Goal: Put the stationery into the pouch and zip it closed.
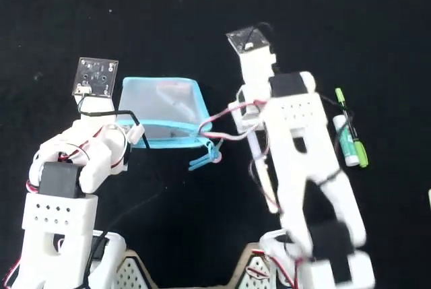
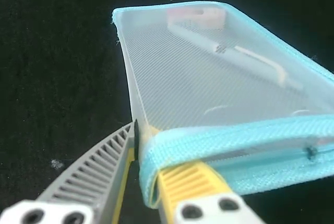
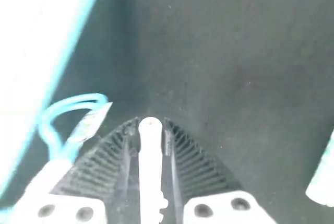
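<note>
While L gripper (image 2: pixel 138 140) is clenched on the pouch (image 2: pixel 209 78) at its near-left corner, R gripper (image 3: pixel 150 125) grips a white pen (image 3: pixel 150 151) just off the near-right corner, mid-bench (image 1: pixel 168 221). Pen axis approx. near–far; zip edge (image 2: pixel 235 135) runs L–R, so the pen probably needs turning. R arm nearer. Green marker (image 1: pixel 359 147) waits toward right edge; open room on near side.

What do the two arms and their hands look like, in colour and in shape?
The left arm and right arm are white shells with black motor blocks, rows of small holes, and red, white and black cables. The left hand has one grey ribbed finger and one yellow one. The right hand has two dark ribbed fingers.
</note>
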{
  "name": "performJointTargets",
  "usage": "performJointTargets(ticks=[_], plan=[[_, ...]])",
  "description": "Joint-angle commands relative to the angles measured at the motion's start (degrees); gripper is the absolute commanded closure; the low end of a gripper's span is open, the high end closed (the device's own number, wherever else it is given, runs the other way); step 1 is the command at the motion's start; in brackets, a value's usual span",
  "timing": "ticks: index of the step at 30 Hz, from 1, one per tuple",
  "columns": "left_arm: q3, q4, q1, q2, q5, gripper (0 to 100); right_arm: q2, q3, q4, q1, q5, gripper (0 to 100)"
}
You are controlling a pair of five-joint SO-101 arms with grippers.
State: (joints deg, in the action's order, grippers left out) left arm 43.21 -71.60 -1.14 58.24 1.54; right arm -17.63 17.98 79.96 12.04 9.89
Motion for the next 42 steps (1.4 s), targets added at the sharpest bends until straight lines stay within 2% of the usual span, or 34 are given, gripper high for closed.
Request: performJointTargets(ticks=[1, 6, 13, 20, 26, 35, 42], plan=[[-0.48, 1.14, 0.04, 0.0, -0.44, 97, -12.0, -0.48, 2.11, 3.25, 0.0, 98.8], [-0.48, 1.14, -0.04, 0.0, -0.44, 97, -25.71, -0.4, 2.11, 7.91, 0.0, 98.8], [-0.22, 1.76, 0.04, 0.0, -0.53, 97, -40.22, -0.4, -5.71, 12.57, 0.0, 98.7], [-0.22, 1.76, 0.04, 0.0, -0.53, 97, -51.21, 1.71, -8.79, 23.47, 0.0, 98.7], [-0.22, 1.76, 0.04, 0.0, -0.53, 97, -57.36, 10.07, -18.99, 28.92, 0.26, 98.7], [-0.22, 1.76, 0.04, 0.0, -0.62, 97, -66.68, 25.98, -41.32, 32.62, 0.44, 98.7], [-0.22, 1.76, 0.04, 0.0, -0.62, 97, -70.99, 35.38, -46.77, 34.11, 0.53, 98.7]])
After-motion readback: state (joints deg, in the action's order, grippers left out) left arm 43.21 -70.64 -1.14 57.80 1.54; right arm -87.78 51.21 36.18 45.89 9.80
